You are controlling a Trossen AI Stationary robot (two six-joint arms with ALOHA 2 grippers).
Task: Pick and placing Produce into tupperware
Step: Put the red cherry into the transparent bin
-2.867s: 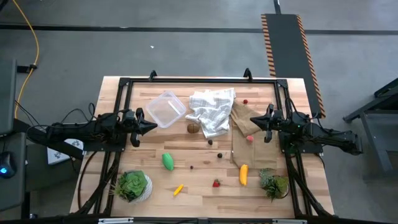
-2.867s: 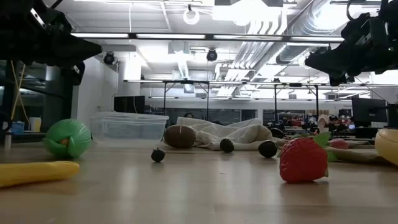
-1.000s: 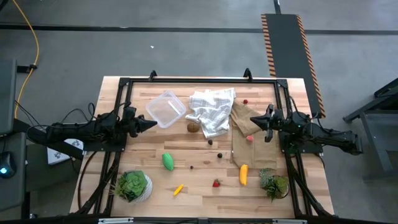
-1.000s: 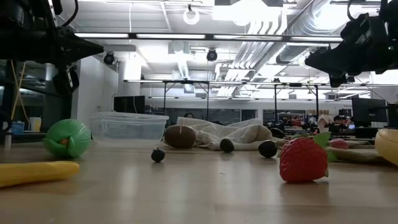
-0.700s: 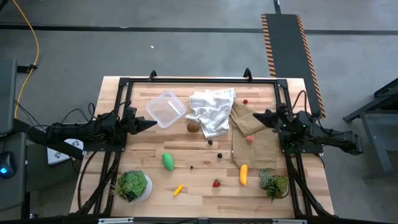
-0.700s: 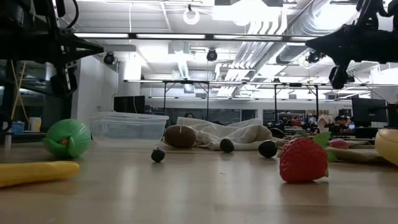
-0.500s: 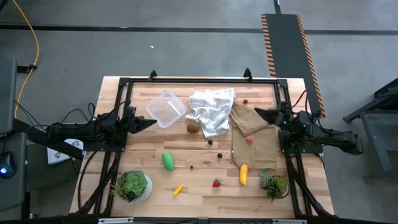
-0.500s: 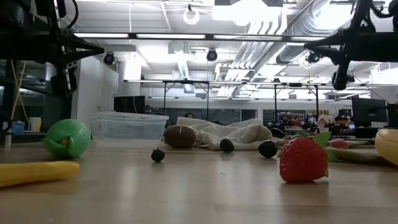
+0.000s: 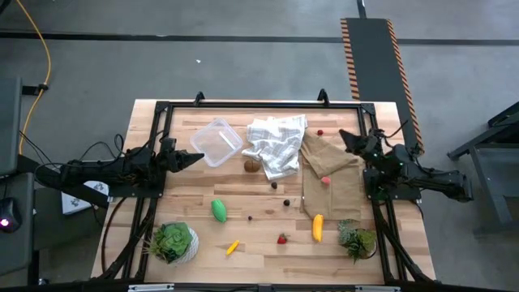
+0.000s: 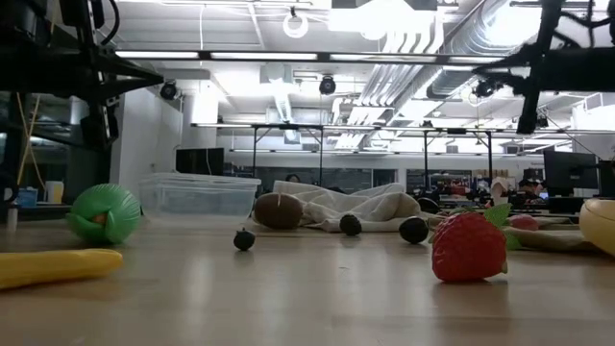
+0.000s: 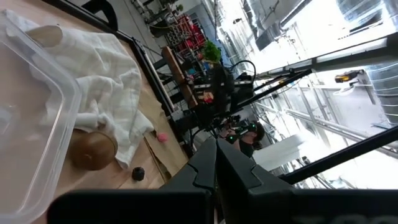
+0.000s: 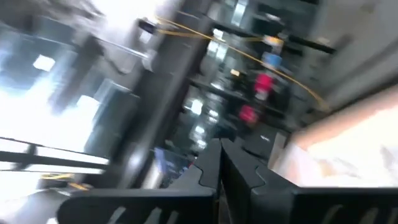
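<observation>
The clear tupperware (image 9: 216, 142) stands on the table at the far left, with nothing in it. Produce lies loose on the wood: a green oval (image 9: 219, 210), a small yellow piece (image 9: 233, 247), a yellow banana-like piece (image 9: 317, 227), a red strawberry (image 9: 282, 238), a brown kiwi-like ball (image 9: 252, 167) and tiny dark berries (image 9: 286, 203). My left gripper (image 9: 199, 157) is shut and level above the table's left edge, pointing at the tupperware. My right gripper (image 9: 342, 135) is shut above the right edge, tipped upward. Neither holds anything.
A crumpled white checked cloth (image 9: 276, 142) lies right of the tupperware, with a brown cloth (image 9: 328, 174) beside it bearing a small pink piece (image 9: 325, 181). Potted plants stand at the near left (image 9: 173, 241) and near right (image 9: 358, 240). A black frame (image 9: 259, 104) rims the table.
My right gripper has rolled about its own axis and tipped its fingers upward; its tip has swung toward the table's far edge. It stays shut. The produce and the tupperware have not moved.
</observation>
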